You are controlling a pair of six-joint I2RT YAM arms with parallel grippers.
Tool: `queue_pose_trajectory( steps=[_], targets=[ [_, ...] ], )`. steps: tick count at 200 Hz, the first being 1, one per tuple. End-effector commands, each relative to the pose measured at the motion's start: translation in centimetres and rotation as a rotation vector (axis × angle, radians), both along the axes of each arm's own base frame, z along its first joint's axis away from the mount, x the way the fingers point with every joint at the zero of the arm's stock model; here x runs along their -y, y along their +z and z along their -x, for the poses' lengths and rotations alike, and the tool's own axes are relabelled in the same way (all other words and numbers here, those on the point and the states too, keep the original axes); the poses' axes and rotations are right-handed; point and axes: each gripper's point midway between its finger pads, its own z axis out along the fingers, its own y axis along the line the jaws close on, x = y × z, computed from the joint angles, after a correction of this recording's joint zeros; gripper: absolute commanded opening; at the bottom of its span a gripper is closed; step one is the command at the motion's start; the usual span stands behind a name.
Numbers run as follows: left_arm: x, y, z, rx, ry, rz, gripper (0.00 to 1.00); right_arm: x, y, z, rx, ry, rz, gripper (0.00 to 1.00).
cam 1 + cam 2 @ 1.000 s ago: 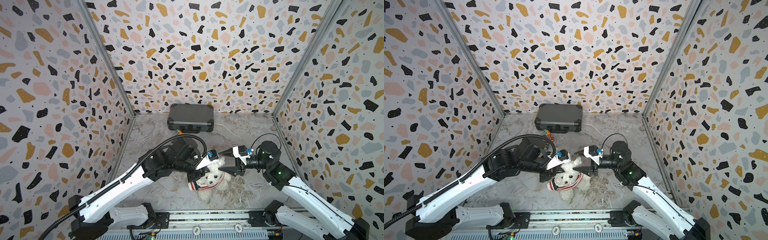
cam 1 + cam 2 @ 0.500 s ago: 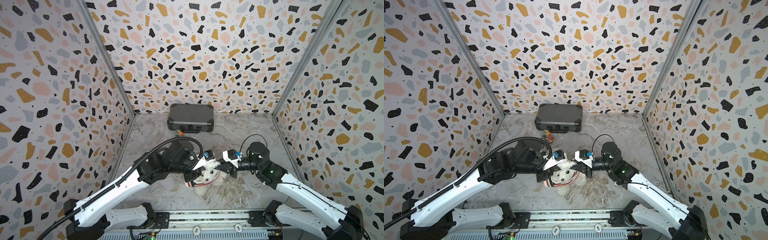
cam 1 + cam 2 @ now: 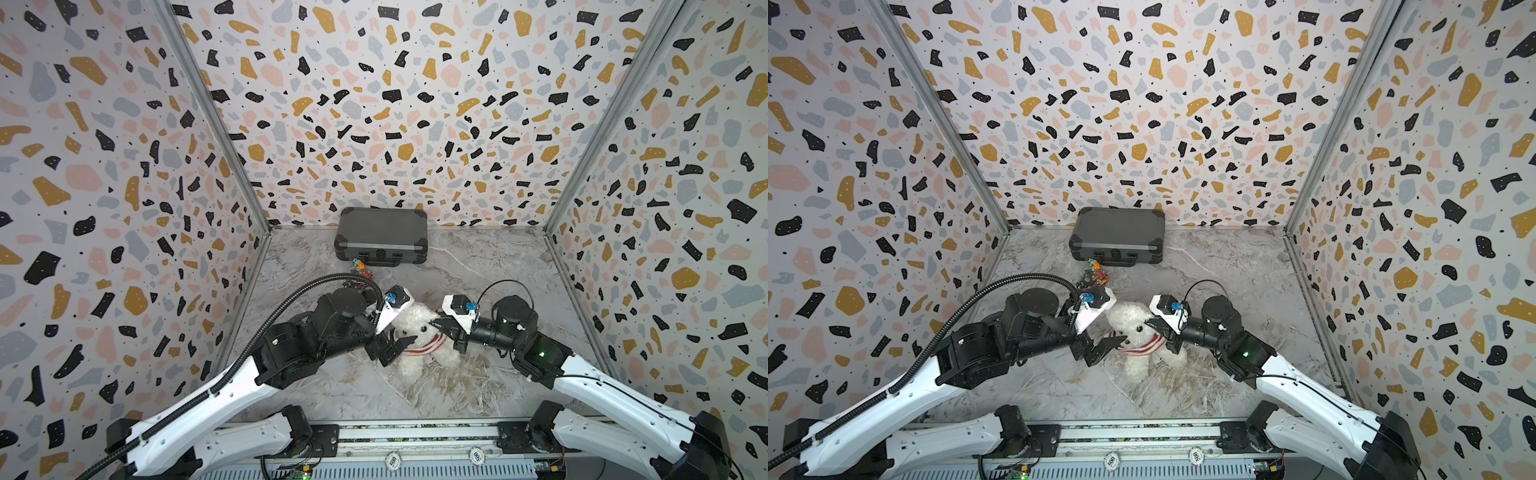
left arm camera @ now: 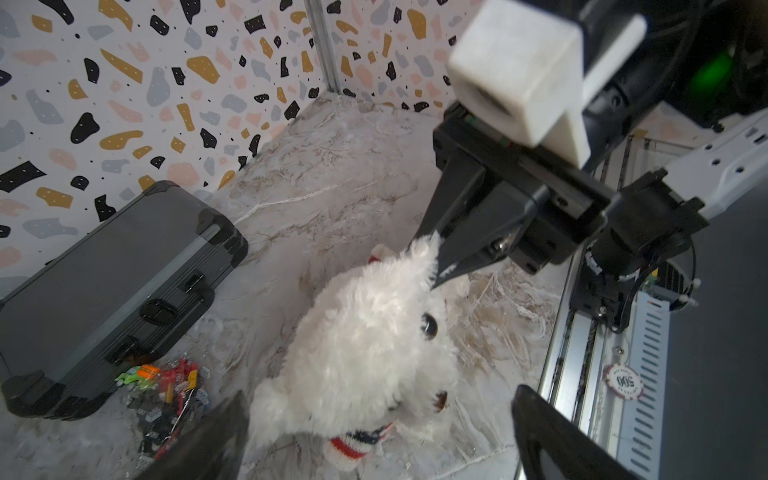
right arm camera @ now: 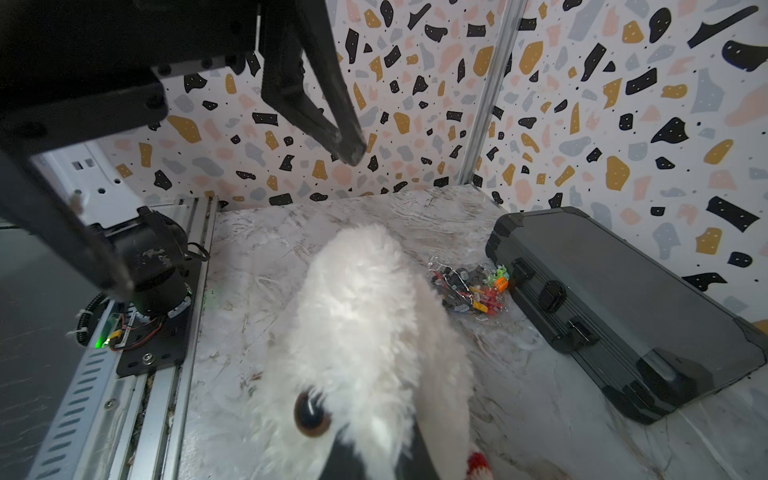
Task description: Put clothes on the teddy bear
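The teddy bear [image 3: 417, 325] [image 3: 1133, 322], fluffy and white, sits near the middle of the marble floor. A red-and-white striped sweater [image 3: 428, 345] [image 4: 355, 442] is bunched round its neck. My left gripper [image 3: 399, 349] [image 3: 1106, 351] [image 4: 380, 392] is open at the bear's neck, its jaws wide on either side of the face and holding nothing. My right gripper [image 3: 437, 324] [image 3: 1148, 323] [image 5: 382, 455] is shut on the fur of the bear's ear [image 4: 428, 253]. The bear's body below the sweater is partly hidden in both wrist views.
A closed dark grey case [image 3: 381, 241] [image 5: 623, 316] lies against the back wall. A clear bag of small colourful pieces [image 3: 360, 266] [image 4: 166, 390] rests in front of it, just behind my left wrist. Patterned walls close three sides; a metal rail [image 3: 415, 432] runs along the front.
My left gripper has opened and let go at the bear's neck. My right gripper moved in from the right and shut on the bear's ear. The bear shifted slightly.
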Motion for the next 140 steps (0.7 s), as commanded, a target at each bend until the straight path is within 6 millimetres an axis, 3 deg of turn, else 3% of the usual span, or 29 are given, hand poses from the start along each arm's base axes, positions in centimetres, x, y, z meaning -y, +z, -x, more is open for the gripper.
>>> queue_pose_trajectory(
  steps=[1, 28, 75, 110, 123, 140],
  targets=[
    [1.2, 2.2, -0.7, 0.007, 0.019, 0.119, 0.92, -0.8, 2.5, 0.2, 0.101, -0.029, -0.053, 0.0],
    [1.4, 0.9, -1.4, 0.007, 0.029, 0.042, 0.87, -1.4, 3.1, 0.8, 0.123, -0.026, -0.06, 0.0],
    [1.2, -1.8, -1.5, -0.013, 0.027, -0.049, 0.77, -2.0, 2.7, 0.1, 0.112, -0.06, -0.044, 0.0],
    [0.8, -3.2, -2.0, -0.024, 0.058, -0.066, 0.53, -1.7, 3.3, 1.1, 0.143, -0.023, -0.087, 0.0],
    [0.6, -3.8, -2.1, -0.023, 0.067, -0.083, 0.54, -1.4, 3.6, 1.5, 0.152, -0.014, -0.103, 0.0],
    [0.3, -4.5, -2.6, -0.023, 0.078, -0.103, 0.62, -1.4, 3.8, 1.9, 0.157, 0.002, -0.108, 0.0]
  ],
)
